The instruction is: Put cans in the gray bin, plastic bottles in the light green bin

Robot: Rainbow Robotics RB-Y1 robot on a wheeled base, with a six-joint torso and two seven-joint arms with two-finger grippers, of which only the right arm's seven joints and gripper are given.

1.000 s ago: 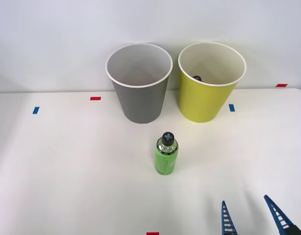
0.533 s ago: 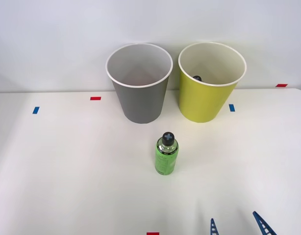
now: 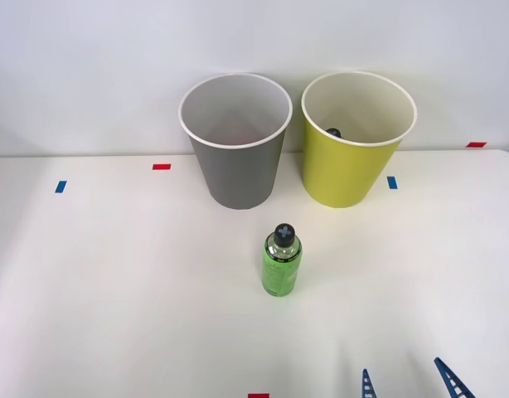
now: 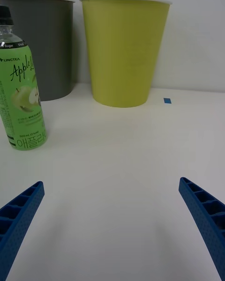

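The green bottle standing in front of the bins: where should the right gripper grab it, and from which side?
Grip the green bottle around its labelled middle, coming in level from the robot's side. It stands upright and alone on the table, and the right gripper is already open, low and near.

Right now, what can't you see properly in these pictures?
- Gray bin: front view, its wall hides the bottom, so any can inside is hidden.
- Light green bin: a dark thing peeks over its near wall; cannot tell what.
- Pincer: front view, cut off by the bottom edge.
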